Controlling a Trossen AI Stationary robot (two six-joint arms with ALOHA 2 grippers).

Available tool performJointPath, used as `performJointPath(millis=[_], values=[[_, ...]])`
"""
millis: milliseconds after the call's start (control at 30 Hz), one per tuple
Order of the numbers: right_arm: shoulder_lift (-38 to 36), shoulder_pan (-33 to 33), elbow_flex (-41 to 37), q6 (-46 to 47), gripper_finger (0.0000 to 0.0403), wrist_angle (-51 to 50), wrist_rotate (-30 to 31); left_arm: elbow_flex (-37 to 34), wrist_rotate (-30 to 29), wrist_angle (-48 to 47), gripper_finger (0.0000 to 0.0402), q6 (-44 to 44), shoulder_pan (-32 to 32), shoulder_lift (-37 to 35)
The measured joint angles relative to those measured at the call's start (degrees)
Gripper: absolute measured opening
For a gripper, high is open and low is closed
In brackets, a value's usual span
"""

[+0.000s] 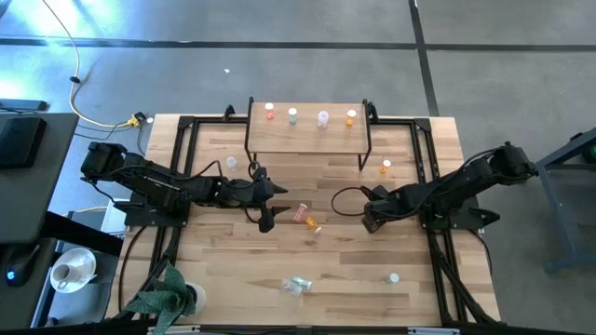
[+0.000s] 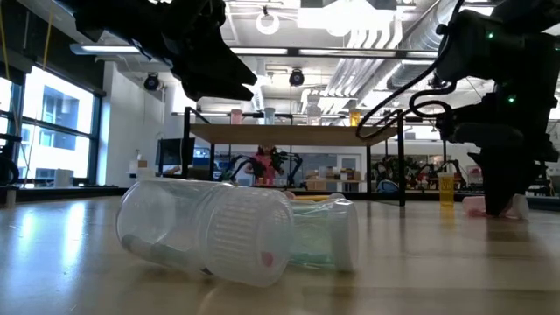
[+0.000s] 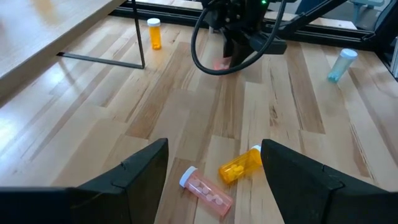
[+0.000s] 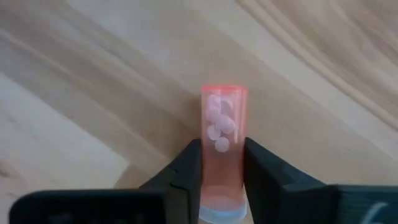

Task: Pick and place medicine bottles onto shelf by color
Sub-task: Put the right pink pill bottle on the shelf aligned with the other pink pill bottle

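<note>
The right tool is down at the bench, right of centre, its two fingers pinching a red-pink pill bottle that lies flat on the wood. The white cap sits nearest the wrist, and pale round pills show through the bottle's body. In the low view this tool stands on the bench surface with the pink bottle at its tip.

The left tool hovers over the middle of the bench with its fingers spread wide. Just beyond them lie two bottles on their sides, close together: a pink one and an orange one.

The shelf stands at the far edge of the bench and carries four upright bottles in a row: red, pale green, clear-white and orange. An orange bottle stands on the bench just beside the shelf's right legs. A pale green bottle lies on its side near the front edge, and a small white-capped bottle stands towards the front right. A bottle with a white cap stands left of the shelf.
</note>
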Motion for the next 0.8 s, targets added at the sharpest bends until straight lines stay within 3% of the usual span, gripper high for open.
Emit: performJointPath(millis=[200, 600, 800], values=[[0.02, 0.03, 0.07, -5.61, 0.0077, 8.26, -1.59, 0.0, 1.68, -0.04, 0.0245, -2.11, 0.01, 0.0], [0.02, 1.68, 0.07, -26.96, 0.0083, 35.37, -3.4, 0.0, 3.45, 0.34, 0.0245, -4.38, -0.01, 0.0], [0.02, 1.49, 1.31, -37.17, 0.0083, 42.85, -2.68, 0.0, 3.45, 0.35, 0.0245, -4.5, -0.01, 0.0]])
